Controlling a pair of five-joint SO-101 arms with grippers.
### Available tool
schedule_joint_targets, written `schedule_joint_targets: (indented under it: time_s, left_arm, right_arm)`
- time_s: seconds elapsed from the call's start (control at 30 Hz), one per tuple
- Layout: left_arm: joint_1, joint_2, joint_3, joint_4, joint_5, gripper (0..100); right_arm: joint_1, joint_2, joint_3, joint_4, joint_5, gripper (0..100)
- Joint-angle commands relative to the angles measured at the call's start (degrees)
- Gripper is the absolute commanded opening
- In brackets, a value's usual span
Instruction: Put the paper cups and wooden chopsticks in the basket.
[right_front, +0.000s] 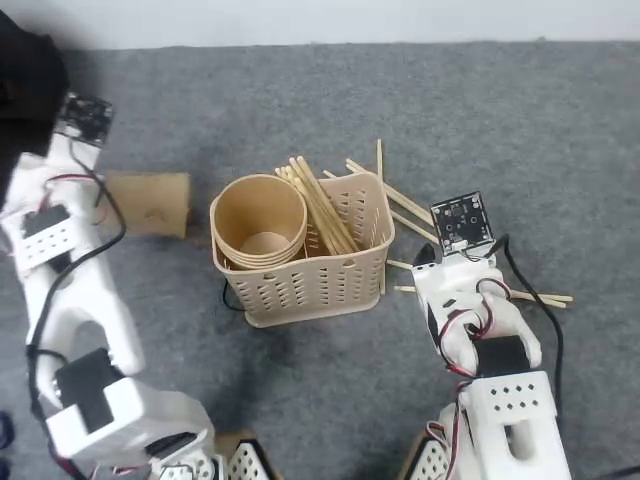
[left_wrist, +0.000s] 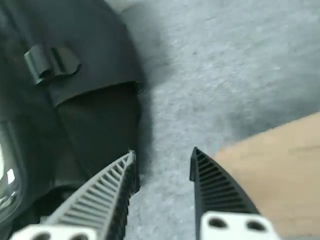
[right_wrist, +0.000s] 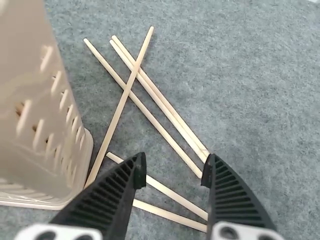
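Nearest us, the right claw (right_wrist: 175, 157) hangs low over the grey-carpeted desk (right_front: 480, 130), its jaws spread and gripping nothing. The loose wooden chopsticks (right_wrist: 165, 101) fan out beneath and beyond it. Several cross one another, and one end lies right at the foot of the basket (right_front: 330, 285). Two sticks pass under the gap between the tips. We judge the claw is placed there to pinch one free of the tangle. Lifting a single stick off flat carpet looks fiddly, and the crossed ones may drag along.

At mid-desk the slotted basket stands upright. Nested paper cups (right_front: 260, 225) sit mouth up in the half away from the right arm. A bundle of chopsticks (right_front: 322, 205) leans in the other half, tips poking over the far rim. We take it that a good part of the job is done.

Farther off, across the basket from the loose sticks, one paper cup (right_front: 148, 203) lies on its side on the carpet, just beside the basket but apart from it. The left claw (left_wrist: 163, 152) hovers farthest back, jaws parted and holding nothing. It is over bare carpet between that cup and a black fabric item (left_wrist: 85, 75). It is beside the cup, not around it, so we reckon it must swing over before it can close.
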Motion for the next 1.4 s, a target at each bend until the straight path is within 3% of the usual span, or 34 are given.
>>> schedule_joint_targets:
  time_s: [0.0,0.13,0.4,0.57,0.9,1.37]
  left_arm:
    - [-1.2,-4.0,-3.8,5.2,4.1,16]
    - [1.2,-9.3,-11.1,19.5,6.1,16]
    - [14.8,-13.6,-9.7,33.9,6.8,16]
    - [16.7,-13.6,-4.1,30.7,11.8,16]
    - [14.2,-13.6,8.5,17.1,11.6,13]
    - [12.4,-13.5,9.2,14.3,9.8,16]
  right_arm:
    - [-0.6,-0.7,-0.5,-1.2,1.0,19.4]
    - [-1.9,-0.7,-0.5,-1.0,1.0,19.4]
    - [-1.7,-0.7,-0.5,-0.8,1.2,19.4]
    - [-1.9,-0.7,-0.5,-0.7,4.1,19.4]
    - [-2.0,-0.7,-0.5,-0.7,4.2,19.4]
    - [-2.1,-0.7,-0.5,-0.7,4.4,19.4]
